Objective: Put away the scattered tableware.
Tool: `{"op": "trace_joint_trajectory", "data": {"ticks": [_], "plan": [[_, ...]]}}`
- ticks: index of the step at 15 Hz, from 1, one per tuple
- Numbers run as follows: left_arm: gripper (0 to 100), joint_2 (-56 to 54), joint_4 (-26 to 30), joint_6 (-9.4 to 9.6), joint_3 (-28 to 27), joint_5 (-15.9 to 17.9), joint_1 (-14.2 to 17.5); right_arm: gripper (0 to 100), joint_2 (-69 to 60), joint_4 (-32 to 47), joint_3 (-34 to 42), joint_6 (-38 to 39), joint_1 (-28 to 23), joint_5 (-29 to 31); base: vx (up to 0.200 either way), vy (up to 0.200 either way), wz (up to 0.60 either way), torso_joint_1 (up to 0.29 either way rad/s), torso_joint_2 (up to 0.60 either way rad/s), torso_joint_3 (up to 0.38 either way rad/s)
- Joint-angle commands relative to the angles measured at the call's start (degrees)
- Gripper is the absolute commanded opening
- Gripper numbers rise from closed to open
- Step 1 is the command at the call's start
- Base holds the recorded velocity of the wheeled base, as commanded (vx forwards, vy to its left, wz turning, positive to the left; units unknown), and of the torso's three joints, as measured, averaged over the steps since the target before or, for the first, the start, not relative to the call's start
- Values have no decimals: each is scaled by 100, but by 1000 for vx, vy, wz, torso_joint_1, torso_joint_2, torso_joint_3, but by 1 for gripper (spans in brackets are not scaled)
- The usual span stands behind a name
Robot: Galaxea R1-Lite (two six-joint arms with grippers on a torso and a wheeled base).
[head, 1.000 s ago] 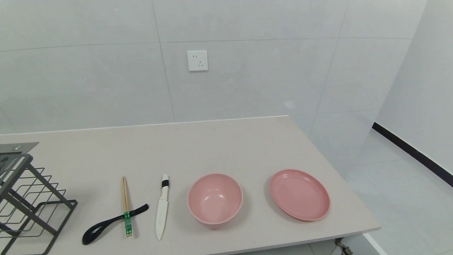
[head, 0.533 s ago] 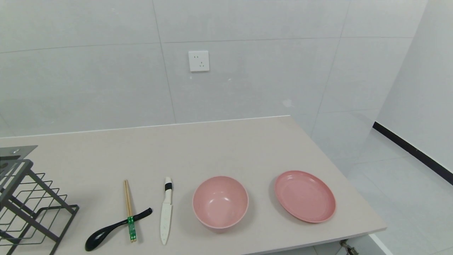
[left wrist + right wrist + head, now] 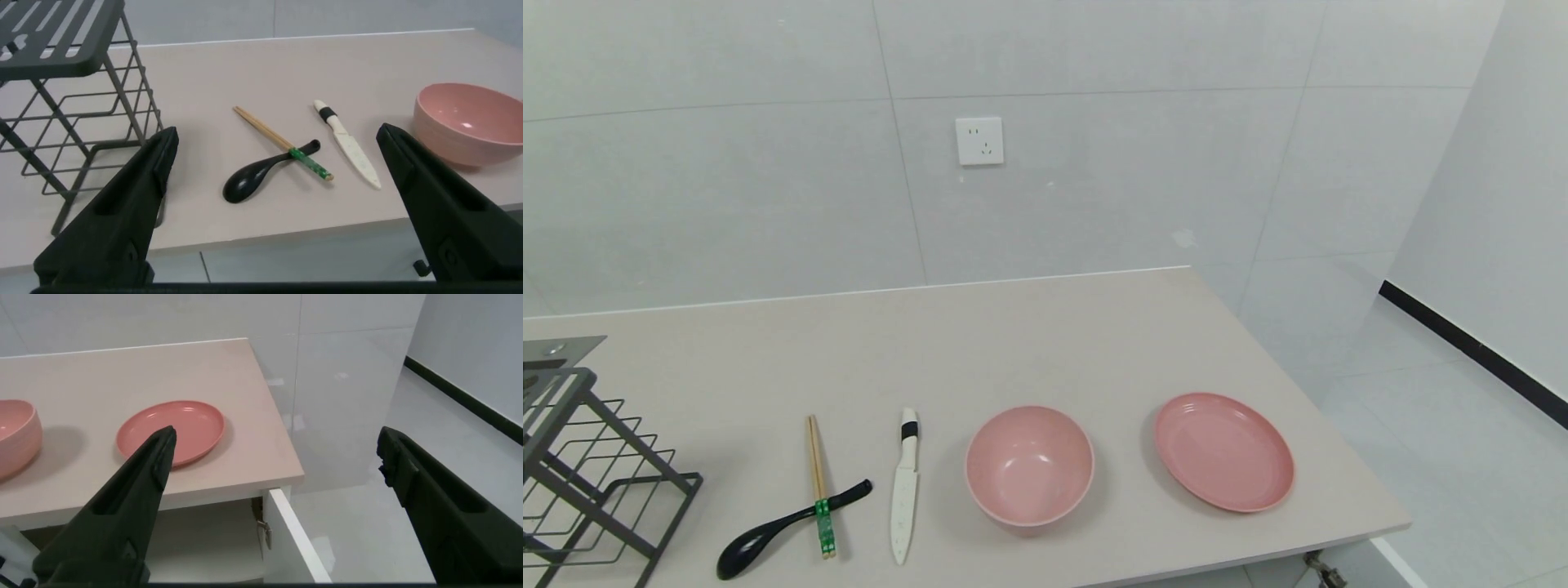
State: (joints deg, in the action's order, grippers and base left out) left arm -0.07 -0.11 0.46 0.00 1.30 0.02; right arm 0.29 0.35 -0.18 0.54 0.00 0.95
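Left gripper (image 3: 276,139) and right gripper (image 3: 276,437) hang spread, empty. We see chopsticks (image 3: 818,486) crossing the spoon (image 3: 768,532) near the rack (image 3: 588,482); we judge lifting either could drag the other.

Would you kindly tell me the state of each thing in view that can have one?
Bowl: upright, empty.
Plate: flat, right side up, empty.
Knife: lying flat, untouched.
Spoon: lying flat.
Chopsticks: lying paired, crossing the spoon's handle.
Cabinet door: ajar.
Left pincer: open, holding nothing.
Right pincer: open, holding nothing.
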Motion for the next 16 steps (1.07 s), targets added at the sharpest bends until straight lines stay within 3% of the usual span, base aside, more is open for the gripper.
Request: {"op": "trace_joint_trajectory", "data": {"ticks": [1,13,15,16], "plan": [[100,7,2,-2,0,1,-2,100,-3,0,9,-1,0,2,0,0,0,0,0,0],[100,7,2,15,0,28,-2,100,-3,0,1,-1,-9,-16,0,0,0,0,0,0],[100,7,2,15,0,28,-2,100,-3,-870,-289,-36,-18,19,0,0,0,0,0,0],[100,7,2,15,0,37,-2,100,-3,-853,-439,-36,-18,37,0,0,0,0,0,0]]}}
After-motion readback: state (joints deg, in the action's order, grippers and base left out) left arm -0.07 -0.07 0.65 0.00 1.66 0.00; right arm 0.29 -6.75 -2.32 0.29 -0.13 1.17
